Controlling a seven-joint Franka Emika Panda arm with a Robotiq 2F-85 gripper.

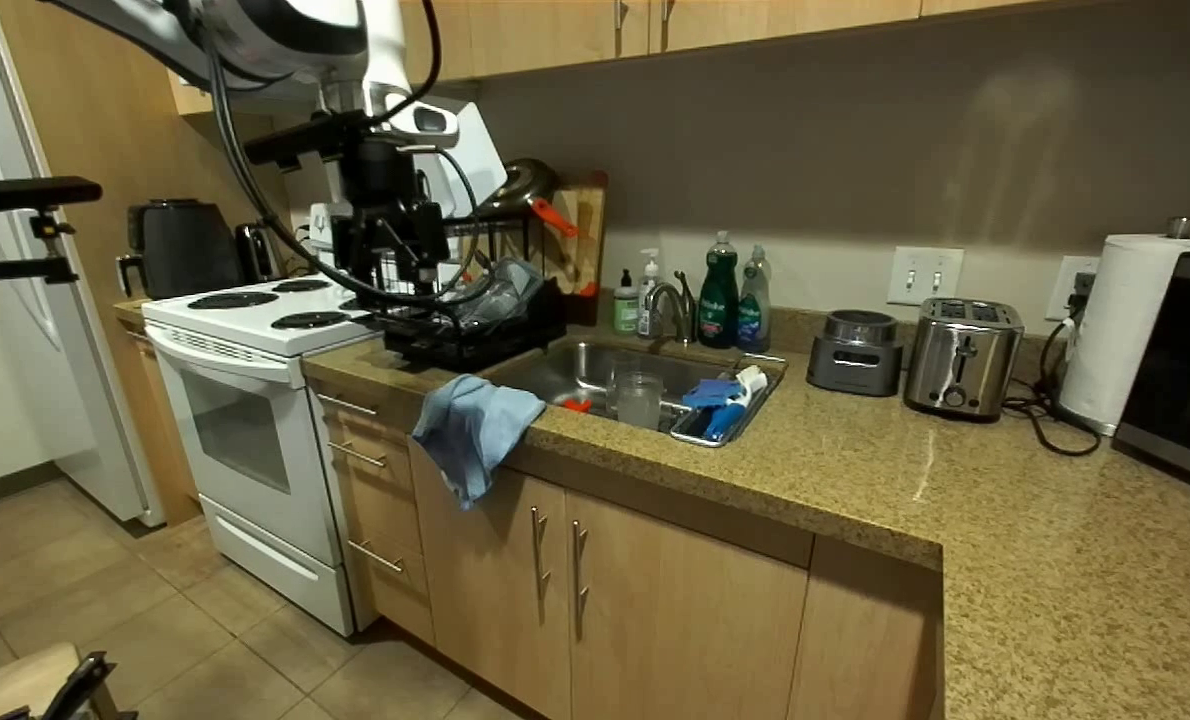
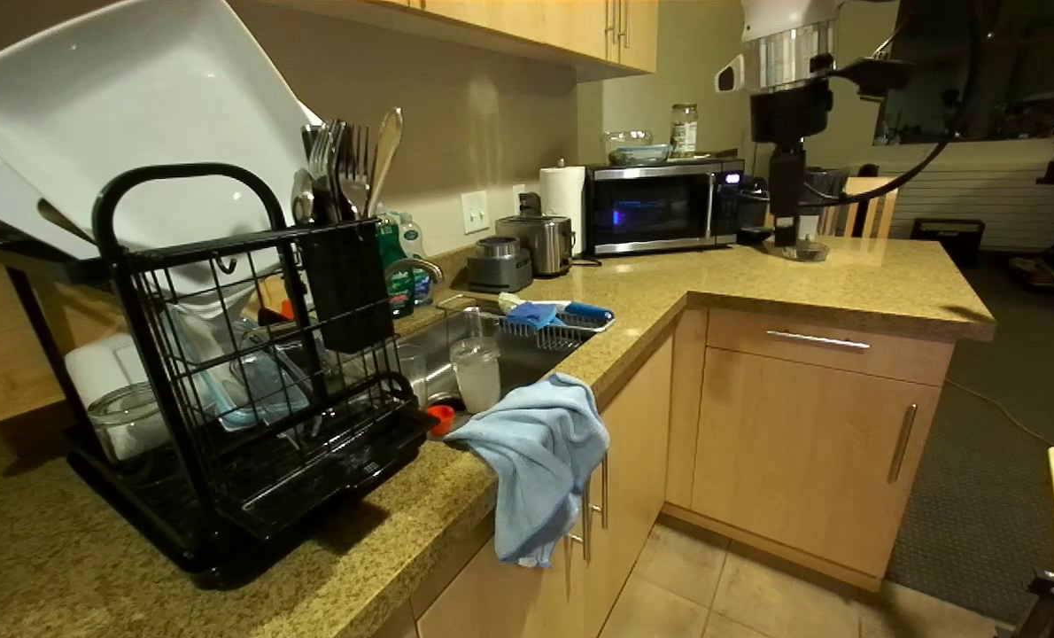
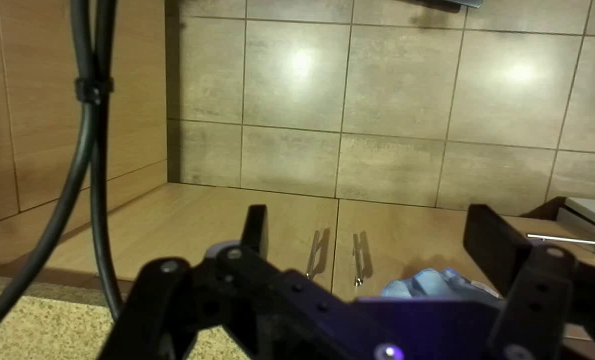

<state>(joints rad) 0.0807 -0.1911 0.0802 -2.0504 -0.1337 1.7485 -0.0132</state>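
ok so the towel (image 1: pixel 475 425) was draped over the front edge of the surface (image 2: pixel 430 532), right by the sink (image 1: pixel 565 370), w/ the top part bunched on the edge & the rest hanging down in front of the doors (image 1: pixel 685 580). jaws were spread wide apart w/ nothing clamped in 'em, & in the wrist view the towel showed low down in the gap, not touching afaict.

handling-wise it looked easy imo: light, soft, totally floppy, nothing to break, prob not slippery either. couldn't tell if it was damp. best spot to grab was prob the raised fold up top, b/c the cloth stood proud of the edge there & could be pinched from both sides. the hanging end seemed worse tbh, floppy enough to swing away, & a thick wad seemed safer than one thin layer.

as for looks: plain light blue, kinda matte, lots of loose wrinkles & deep folds, wavy hem, plus a lil pale tag-ish bit (image 2: pixel 538 562) at the bottom. one corner pointed toward the rack (image 2: pixel 341 470), but idk if any of it dipped over the sink rim.
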